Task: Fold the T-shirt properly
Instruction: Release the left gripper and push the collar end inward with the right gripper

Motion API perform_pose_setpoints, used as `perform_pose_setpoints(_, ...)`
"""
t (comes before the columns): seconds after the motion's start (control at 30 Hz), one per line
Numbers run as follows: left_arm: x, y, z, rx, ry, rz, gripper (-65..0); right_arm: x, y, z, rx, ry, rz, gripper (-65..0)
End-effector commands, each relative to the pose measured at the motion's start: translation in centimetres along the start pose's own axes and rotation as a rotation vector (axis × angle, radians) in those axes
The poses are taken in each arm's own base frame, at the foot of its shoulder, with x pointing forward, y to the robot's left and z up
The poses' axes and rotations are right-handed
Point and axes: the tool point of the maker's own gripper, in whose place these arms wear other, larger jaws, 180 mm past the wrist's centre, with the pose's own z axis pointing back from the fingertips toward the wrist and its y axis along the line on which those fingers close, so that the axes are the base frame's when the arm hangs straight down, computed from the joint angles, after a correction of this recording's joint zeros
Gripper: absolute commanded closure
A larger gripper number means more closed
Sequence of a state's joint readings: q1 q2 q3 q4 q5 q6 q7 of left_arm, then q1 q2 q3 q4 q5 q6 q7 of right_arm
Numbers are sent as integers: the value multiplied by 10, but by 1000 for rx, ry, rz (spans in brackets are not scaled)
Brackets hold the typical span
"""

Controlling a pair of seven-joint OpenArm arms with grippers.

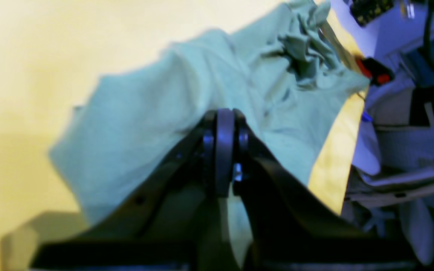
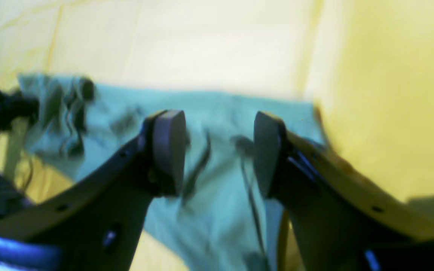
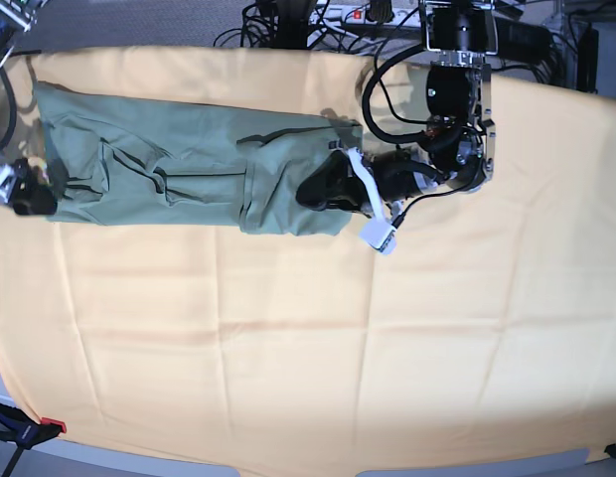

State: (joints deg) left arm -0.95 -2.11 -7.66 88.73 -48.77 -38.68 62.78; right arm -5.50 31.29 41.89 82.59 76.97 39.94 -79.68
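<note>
The yellow-orange cloth [image 3: 288, 348] covers the surface. On its far part the T-shirt [image 3: 169, 169] lies as a long band. The left claw [image 1: 224, 150] is clenched on its end, likely to carry it over; the right claw [image 2: 219, 150] hangs released above the other end.

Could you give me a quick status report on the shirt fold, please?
Left gripper shut on T-shirt edge. Right gripper open above it. Shirt in a long strip on yellow cloth.
</note>
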Motion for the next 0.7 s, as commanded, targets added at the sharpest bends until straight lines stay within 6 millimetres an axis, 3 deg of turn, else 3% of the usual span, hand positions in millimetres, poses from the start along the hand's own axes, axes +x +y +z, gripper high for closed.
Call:
perform_pose_setpoints(0.0,17,-4,2,-21,-57,-24,0,12,0,9,-4,-36,21,-317)
perform_pose_setpoints(0.27,19,-9,2,-49,-69,-7,0,-33,-24,10,-127,31,-31,-323)
perform_pose_setpoints(0.43,20,-9,2,-50,-70,-7,0,-45,-42,11,-206,58,-63,-404)
perform_pose_setpoints(0.57,19,-10,2,-50,-70,-5,0,-54,-46,9,-195,61,-118,-405)
perform_pose_setpoints(0.67,19,-10,2,-50,-70,-4,0,-61,-37,3,-102,31,-203,-405)
